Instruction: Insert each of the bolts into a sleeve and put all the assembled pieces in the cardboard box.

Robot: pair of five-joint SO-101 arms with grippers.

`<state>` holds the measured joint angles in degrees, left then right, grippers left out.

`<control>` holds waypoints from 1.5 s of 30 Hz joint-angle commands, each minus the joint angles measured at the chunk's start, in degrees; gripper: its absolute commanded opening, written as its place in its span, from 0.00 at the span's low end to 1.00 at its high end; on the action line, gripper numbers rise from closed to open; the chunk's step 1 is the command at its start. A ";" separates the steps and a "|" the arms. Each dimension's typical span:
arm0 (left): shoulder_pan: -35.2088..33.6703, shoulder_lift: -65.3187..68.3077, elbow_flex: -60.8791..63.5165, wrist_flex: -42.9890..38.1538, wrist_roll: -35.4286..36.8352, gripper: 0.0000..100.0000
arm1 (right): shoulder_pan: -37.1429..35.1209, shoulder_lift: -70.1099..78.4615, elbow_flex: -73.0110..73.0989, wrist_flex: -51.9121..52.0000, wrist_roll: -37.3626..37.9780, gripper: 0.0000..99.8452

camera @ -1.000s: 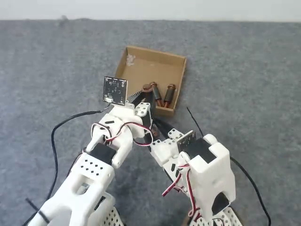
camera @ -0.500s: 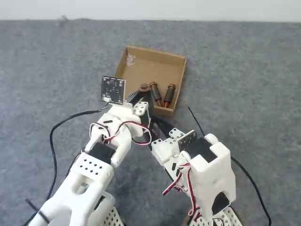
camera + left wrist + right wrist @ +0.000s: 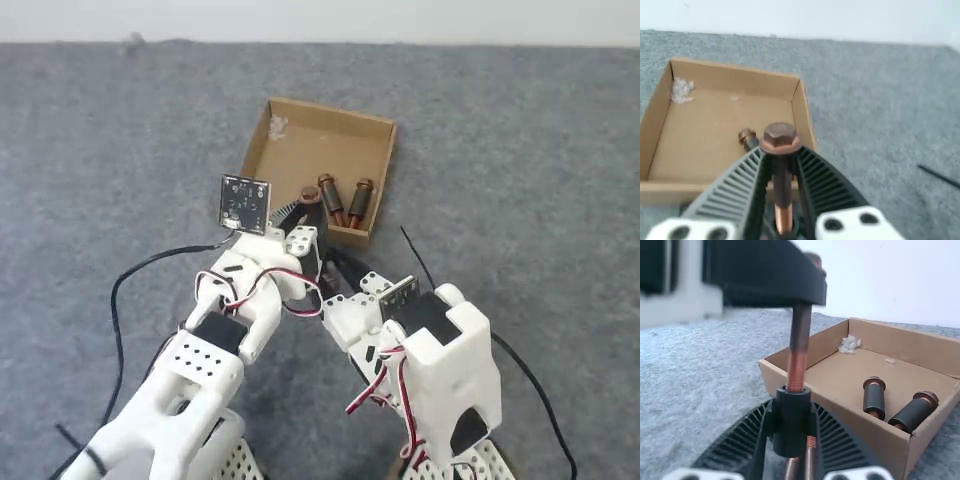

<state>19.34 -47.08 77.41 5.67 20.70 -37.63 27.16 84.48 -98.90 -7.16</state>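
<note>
Even, diffuse light, seemingly from overhead, keeps the grey worktop (image 3: 540,150) bright. Shadows are soft: faint ones beneath the arms (image 3: 440,360) and along the inner walls of the cardboard box (image 3: 310,140). The pale wall (image 3: 890,275) behind is brightest.

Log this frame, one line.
left end effector: shut on bolt | right end effector: shut on sleeve | bolt: shank in sleeve top | box: two assembled pieces inside

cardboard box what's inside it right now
Two sleeved bolts lie side by side in the box, and a white scrap sits in a far corner. The left hand and its bolt cover part of the floor by the near wall, so that part is unseen.
</note>
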 commanded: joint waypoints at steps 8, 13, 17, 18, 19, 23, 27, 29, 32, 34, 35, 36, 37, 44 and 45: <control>0.44 -2.55 -1.71 4.40 -1.85 0.01 | 0.75 -0.75 -0.62 -1.98 1.32 0.01; 1.49 -2.55 -1.71 9.76 -3.69 0.01 | 0.84 -0.84 -0.53 -1.98 1.32 0.01; 2.11 -2.55 -0.84 10.29 -3.69 0.01 | 0.92 -0.84 -0.53 -1.98 1.32 0.01; 2.11 -2.55 -0.40 10.29 -3.69 0.01 | 1.19 -0.84 -0.53 -1.98 1.32 0.01; 2.11 -2.55 0.04 10.29 -3.69 0.01 | 1.63 -0.84 -0.62 -1.98 1.32 0.01; 2.02 -2.55 2.42 10.29 -5.27 0.01 | 2.07 -1.98 -0.53 -1.98 1.32 0.01; 2.11 -2.55 3.65 10.46 -5.36 0.01 | 2.59 -2.51 -0.53 -1.89 1.23 0.01; 2.02 -2.55 4.18 10.46 -5.36 0.01 | 2.59 -2.51 -0.53 -1.89 1.23 0.01; 1.93 -2.55 4.26 10.55 -5.36 0.02 | 2.68 -2.51 -0.53 -1.89 1.23 0.01; 1.67 -2.55 4.26 10.55 -5.36 0.08 | 2.68 -2.42 -0.53 -1.89 1.23 0.01; 1.67 -2.64 4.26 10.55 -5.19 0.12 | 2.68 -2.42 -0.53 -1.89 1.23 0.01; 1.58 -2.73 4.26 10.55 -5.10 0.17 | 2.68 -2.42 -0.53 -1.80 1.23 0.01; 1.32 -2.73 4.26 10.55 -5.01 0.23 | 2.68 -2.42 -0.53 -1.80 1.23 0.01; -1.23 -2.99 4.00 10.29 -4.92 0.36 | 2.68 -2.42 -0.70 -1.80 1.23 0.01; -1.49 -3.08 3.82 10.20 -4.92 0.35 | 2.68 -2.42 -0.79 -1.80 1.23 0.01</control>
<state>18.55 -48.66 82.15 16.22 15.87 -35.87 27.25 84.48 -98.90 -7.16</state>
